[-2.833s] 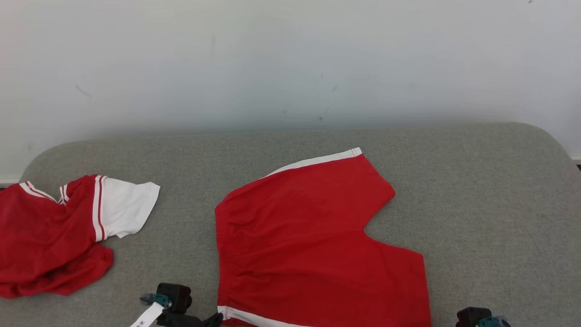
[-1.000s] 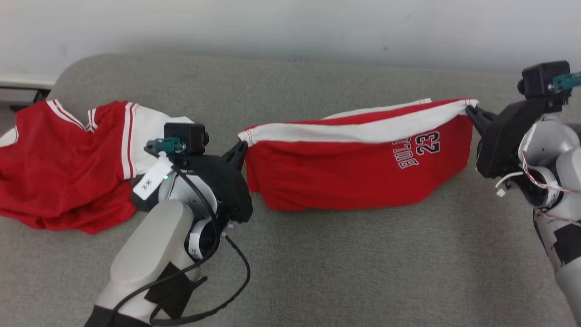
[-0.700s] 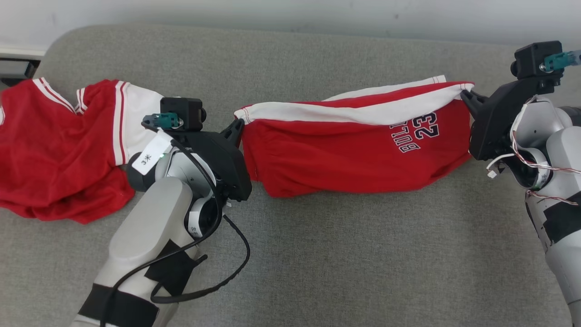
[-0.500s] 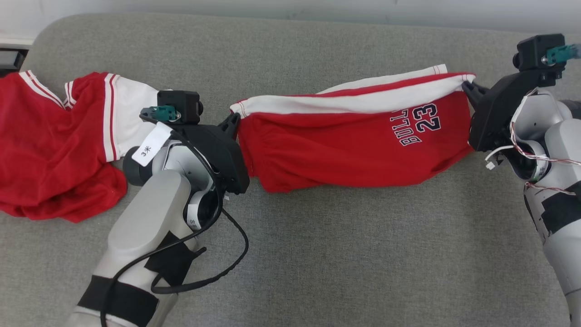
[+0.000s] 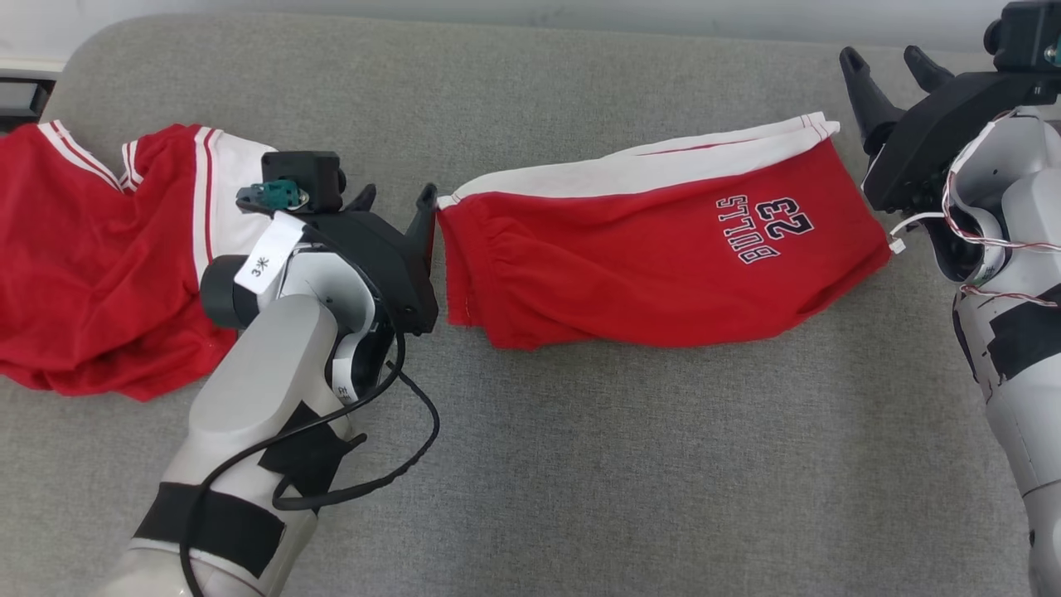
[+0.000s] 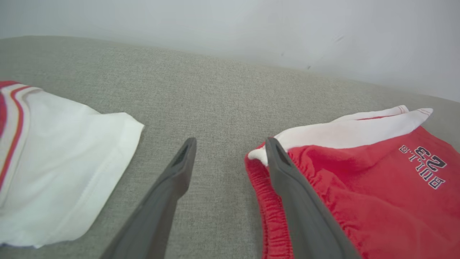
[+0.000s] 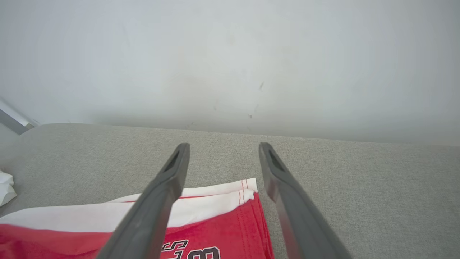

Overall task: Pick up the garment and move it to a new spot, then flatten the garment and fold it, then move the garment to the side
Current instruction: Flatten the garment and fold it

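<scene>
- Shorts (image 5: 655,265), red with a white side stripe (image 5: 646,170), lie doubled over on the grey cushion (image 5: 580,464), midway between the two arms, print facing up.
- The left gripper (image 5: 396,199) stands wide with no cloth between its fingers. Its inner finger sits right at the waistband (image 6: 266,205) corner, and from the left wrist view I cannot tell whether it touches the elastic or is only just beside it.
- The right gripper (image 5: 880,62) is spread wide too, holding nothing, just beyond the far leg end of the shorts.
- Risk: if that left finger is touching, drawing it back could drag the waistband and pull the fold open.
- Risk: the two stripe edges do not lie flush and the lower edge bulges, so another fold made now would probably lock in creases.
- Risk: a pinch that takes only the top layer would let the shorts fall open when carried aside.
- Risk: the jersey (image 5: 91,249) lies near the left arm, which could catch it in a sideways sweep.
</scene>
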Robot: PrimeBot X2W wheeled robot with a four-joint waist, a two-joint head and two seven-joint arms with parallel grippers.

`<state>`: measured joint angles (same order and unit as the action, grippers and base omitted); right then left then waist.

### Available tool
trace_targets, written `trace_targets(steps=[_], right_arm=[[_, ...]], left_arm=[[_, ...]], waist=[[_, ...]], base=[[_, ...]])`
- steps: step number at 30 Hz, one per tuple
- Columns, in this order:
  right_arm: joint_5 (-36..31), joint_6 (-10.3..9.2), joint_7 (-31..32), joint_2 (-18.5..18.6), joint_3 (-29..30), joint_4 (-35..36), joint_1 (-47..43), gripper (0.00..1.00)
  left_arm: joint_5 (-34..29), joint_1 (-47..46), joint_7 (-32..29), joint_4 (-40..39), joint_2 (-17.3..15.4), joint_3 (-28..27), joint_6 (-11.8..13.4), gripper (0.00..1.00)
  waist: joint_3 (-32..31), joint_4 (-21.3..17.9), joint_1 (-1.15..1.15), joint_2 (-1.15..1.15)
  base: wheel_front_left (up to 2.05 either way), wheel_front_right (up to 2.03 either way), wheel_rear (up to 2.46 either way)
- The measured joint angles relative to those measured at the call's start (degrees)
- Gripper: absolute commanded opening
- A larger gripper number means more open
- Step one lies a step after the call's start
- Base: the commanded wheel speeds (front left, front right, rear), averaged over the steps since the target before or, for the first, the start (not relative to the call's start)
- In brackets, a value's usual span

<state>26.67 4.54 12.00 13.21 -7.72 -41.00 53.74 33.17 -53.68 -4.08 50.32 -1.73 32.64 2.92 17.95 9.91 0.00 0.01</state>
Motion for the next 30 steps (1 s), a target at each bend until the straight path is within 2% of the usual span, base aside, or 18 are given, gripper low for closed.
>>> trace_targets(steps=[8,11,18,24,30], right_arm=[[-1.24,0.47,-8.57,0.18,0.10,-1.65,-1.82,1.00],[-1.24,-0.82,-12.18,0.10,1.70,-1.94,-4.86,1.00],[-1.26,-4.11,-20.19,-0.77,3.56,-0.60,-14.32,1.00],[-1.25,-4.61,-24.38,-2.74,3.72,0.23,-22.52,1.00],[-1.23,-4.88,-24.42,-4.50,3.42,0.57,-30.01,1.00]], left_arm=[[-2.53,-0.19,7.06,0.90,0.01,1.63,-0.22,1.00],[-3.57,0.45,10.23,0.81,-0.11,2.13,-1.19,1.00],[-5.01,6.48,16.82,0.24,-2.42,3.38,-0.89,1.00],[-5.00,14.32,17.33,-0.58,-4.15,3.57,-0.92,1.00],[-4.49,21.74,17.74,-1.16,-4.20,5.06,-2.04,1.00]], waist=[[-2.69,0.28,0.00,0.00],[-4.37,0.23,0.00,0.00],[-9.31,-0.18,-0.01,-0.01],[-14.05,-0.85,-0.01,-0.02],[-18.62,-1.94,-0.02,-0.02]], base=[[0.00,0.00,0.00],[0.00,0.00,0.00],[0.00,0.00,0.00],[0.00,0.00,0.00],[0.00,0.00,0.00]])
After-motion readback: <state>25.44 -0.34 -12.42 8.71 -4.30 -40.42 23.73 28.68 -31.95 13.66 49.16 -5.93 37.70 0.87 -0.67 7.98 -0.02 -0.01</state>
